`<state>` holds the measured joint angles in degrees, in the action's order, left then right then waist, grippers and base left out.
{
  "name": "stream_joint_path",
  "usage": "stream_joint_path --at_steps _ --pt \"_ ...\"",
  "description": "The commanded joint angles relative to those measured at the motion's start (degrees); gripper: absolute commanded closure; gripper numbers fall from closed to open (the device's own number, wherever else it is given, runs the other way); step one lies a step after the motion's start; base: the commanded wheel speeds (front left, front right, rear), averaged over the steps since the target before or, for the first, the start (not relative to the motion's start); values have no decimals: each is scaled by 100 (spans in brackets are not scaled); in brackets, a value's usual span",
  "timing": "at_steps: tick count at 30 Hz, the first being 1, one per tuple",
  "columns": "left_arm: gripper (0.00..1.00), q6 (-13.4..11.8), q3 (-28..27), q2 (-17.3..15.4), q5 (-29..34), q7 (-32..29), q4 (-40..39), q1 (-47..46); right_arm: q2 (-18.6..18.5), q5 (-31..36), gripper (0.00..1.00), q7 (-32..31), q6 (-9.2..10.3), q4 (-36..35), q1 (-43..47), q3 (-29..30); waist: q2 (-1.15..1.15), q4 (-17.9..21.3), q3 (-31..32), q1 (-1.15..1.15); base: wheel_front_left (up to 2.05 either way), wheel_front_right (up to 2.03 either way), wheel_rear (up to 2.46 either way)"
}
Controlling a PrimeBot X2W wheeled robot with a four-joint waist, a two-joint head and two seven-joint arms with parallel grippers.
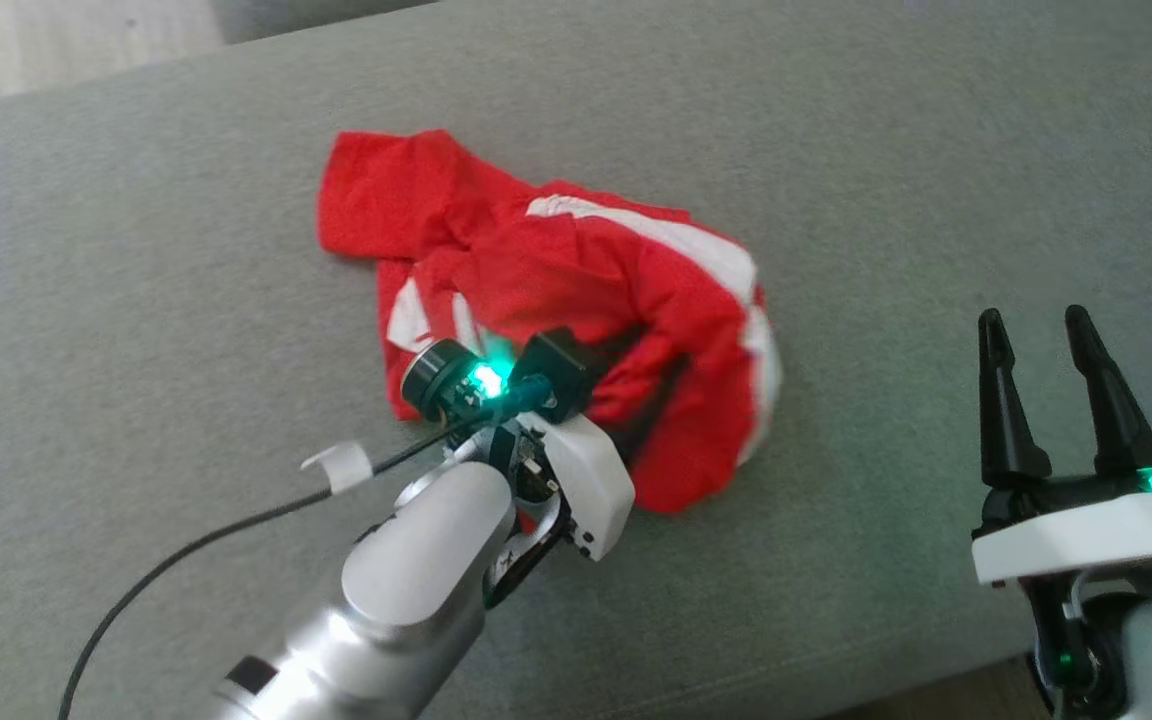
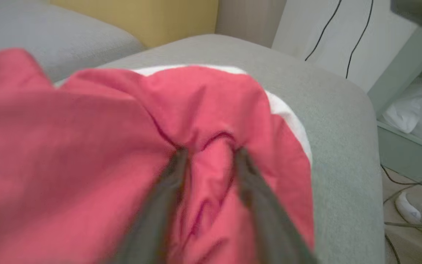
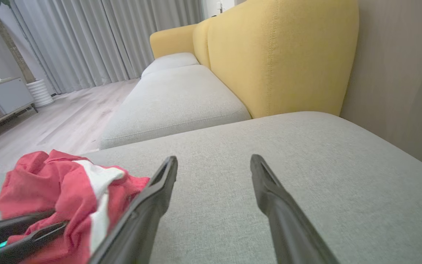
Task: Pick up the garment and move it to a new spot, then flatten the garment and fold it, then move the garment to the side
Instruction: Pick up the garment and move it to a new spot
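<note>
Red garment w/ white stripes lies crumpled in a heap on the grey fabric sofa cushion, approx. centre of the head view; 1 flap spreads flat toward the far-left, and the white bands run along its right edge.

Left gripper is down in the heap's near side. In the left wrist view its 2 dark fingers stand parted, not pressed together, tips sunk in the cloth w/ a soft ridge of red fabric lying between them. That view is blurred, so can't tell how hard the ridge is squeezed. The garment covers most of the view, w/ a white edge at its far rim.

Thin black cable trails from the left wrist across the cushion toward the lower left.

Right gripper sits at the lower right, well apart from the garment, over bare cushion. Its 2 fingers are spread wide, nothing between them. In the right wrist view the garment lies left of the right gripper, just beside its left finger.

Beyond: yellow upholstered backrest, pale wood floor, grey curtains.
</note>
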<state>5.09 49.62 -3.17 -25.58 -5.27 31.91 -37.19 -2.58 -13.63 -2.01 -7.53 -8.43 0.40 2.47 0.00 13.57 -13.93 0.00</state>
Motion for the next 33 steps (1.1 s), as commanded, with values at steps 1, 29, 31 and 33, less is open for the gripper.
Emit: stream_joint_path --at_steps 1,29,31,33 --pt "0 -44 -159 5 29 240 -228 -183 -31 15 0 34 4 -174 -224 -105 0 -191 110 0 0 0 0" --pt "0 -1698 -2589 -2016 -697 1815 -1810 1767 -30 287 0 -511 4 -451 135 -18 0 -1628 658 0 0 0 0" --pt "0 -1669 -2631 -2153 -772 1728 -1966 1934 -30 294 0 -547 4 -455 188 -28 0 -1634 707 0 0 0 0" --pt "0 -1611 -2664 -2239 -911 1610 -2152 2119 -30 297 0 -584 4 -456 245 -45 0 -1628 762 0 0 0 0"
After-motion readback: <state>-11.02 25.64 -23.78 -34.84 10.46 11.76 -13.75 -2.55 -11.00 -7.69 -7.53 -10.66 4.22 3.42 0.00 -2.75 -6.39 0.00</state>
